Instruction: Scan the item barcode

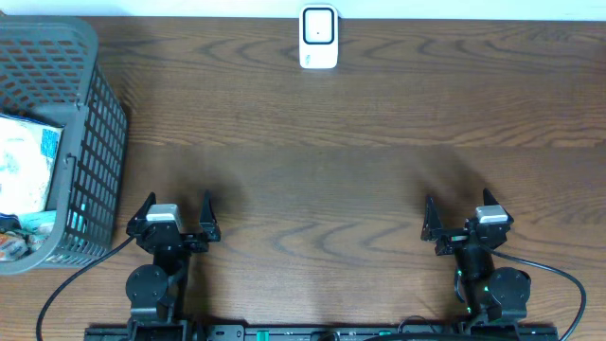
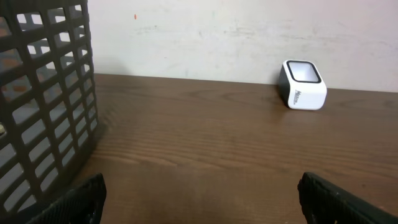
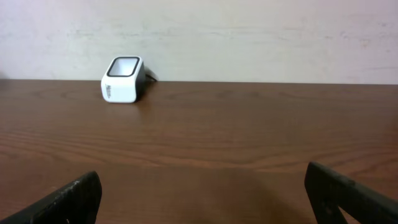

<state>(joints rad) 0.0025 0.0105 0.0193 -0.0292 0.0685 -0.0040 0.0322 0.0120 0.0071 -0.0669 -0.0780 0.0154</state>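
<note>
table (image 1: 360,170): dark brown wood grain, filling nearly the whole overhead view; the broad middle stretch between the arms and the far edge was bare boards.
wall (image 3: 249,37): pale and scuffed, rising straight from the table's far edge.
basket (image 1: 95,123): grey plastic with lattice walls, standing at the far left of the table, partly cut off by the frame; its near corner stood just beside the left arm, and in the left wrist view its wall filled the left side.
left gripper (image 1: 178,204): raised at the near edge, left of centre, jaws spread wide and holding nothing; only the dark fingers (image 2: 81,199) showed in the bottom corners of its own camera.
right gripper (image 1: 459,204): raised at the near edge on the right, well apart from the basket, jaws likewise wide apart and empty, with bare table ahead of it.
packets (image 1: 24,166): white and blue printed packs lying inside the basket, half hidden by its rim; no barcode could be made out.
scanner (image 1: 319,36): small white box with a dark window on top, at the far edge near the middle, against the wall, well apart from both grippers and the basket, nothing between it and them.
scanner cable (image 3: 151,77): thin, dark, leaving its back toward the wall.
</note>
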